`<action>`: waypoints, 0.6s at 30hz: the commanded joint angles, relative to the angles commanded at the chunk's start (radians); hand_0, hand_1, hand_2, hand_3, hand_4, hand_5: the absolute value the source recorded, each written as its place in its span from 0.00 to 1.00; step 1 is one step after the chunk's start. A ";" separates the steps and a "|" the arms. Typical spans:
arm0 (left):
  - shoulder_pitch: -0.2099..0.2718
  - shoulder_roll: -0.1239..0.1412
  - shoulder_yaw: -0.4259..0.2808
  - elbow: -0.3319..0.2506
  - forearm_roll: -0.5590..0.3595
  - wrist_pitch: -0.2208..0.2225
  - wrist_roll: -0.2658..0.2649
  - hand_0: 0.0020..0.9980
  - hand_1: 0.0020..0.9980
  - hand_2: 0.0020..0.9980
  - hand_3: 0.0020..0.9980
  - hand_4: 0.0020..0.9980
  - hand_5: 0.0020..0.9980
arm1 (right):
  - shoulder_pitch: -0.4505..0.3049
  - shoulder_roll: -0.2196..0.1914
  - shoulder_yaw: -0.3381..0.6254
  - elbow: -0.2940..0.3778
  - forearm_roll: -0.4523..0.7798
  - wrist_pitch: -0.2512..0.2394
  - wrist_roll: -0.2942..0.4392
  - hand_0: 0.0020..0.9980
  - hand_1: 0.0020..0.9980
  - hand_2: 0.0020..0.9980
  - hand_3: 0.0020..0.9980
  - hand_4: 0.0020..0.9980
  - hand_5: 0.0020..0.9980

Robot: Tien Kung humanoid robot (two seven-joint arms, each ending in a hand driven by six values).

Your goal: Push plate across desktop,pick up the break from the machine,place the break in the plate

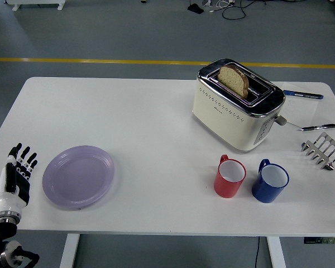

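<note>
A lilac plate (78, 176) lies on the white table (145, 117) at the front left. A cream toaster (237, 106) stands at the back right with a slice of bread (234, 80) sticking up from one slot. My left hand (17, 173) is held a little above the table just left of the plate, fingers straight and spread, holding nothing, a small gap from the plate's rim. My right hand is out of view.
A red mug (229, 176) and a blue mug (270, 181) stand in front of the toaster. A metal toast rack (323, 149) sits at the right edge. Two pens (303, 94) (318, 127) lie behind and right of the toaster.
</note>
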 joint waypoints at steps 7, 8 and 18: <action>0.000 0.003 0.019 0.013 -0.010 -0.006 0.005 0.92 0.92 0.97 0.99 0.54 1.00 | 0.001 0.000 0.001 0.000 0.000 0.000 0.000 0.72 0.66 0.67 0.69 0.57 0.62; 0.002 0.004 0.025 0.014 -0.012 -0.007 0.006 0.92 0.92 0.97 0.99 0.54 1.00 | 0.000 0.000 0.001 0.000 0.000 0.000 0.000 0.72 0.66 0.67 0.69 0.57 0.62; 0.003 0.001 0.057 0.023 -0.016 -0.011 0.015 0.92 0.92 0.97 0.99 0.54 1.00 | 0.000 0.002 0.000 0.000 0.000 0.000 0.000 0.72 0.66 0.67 0.69 0.57 0.61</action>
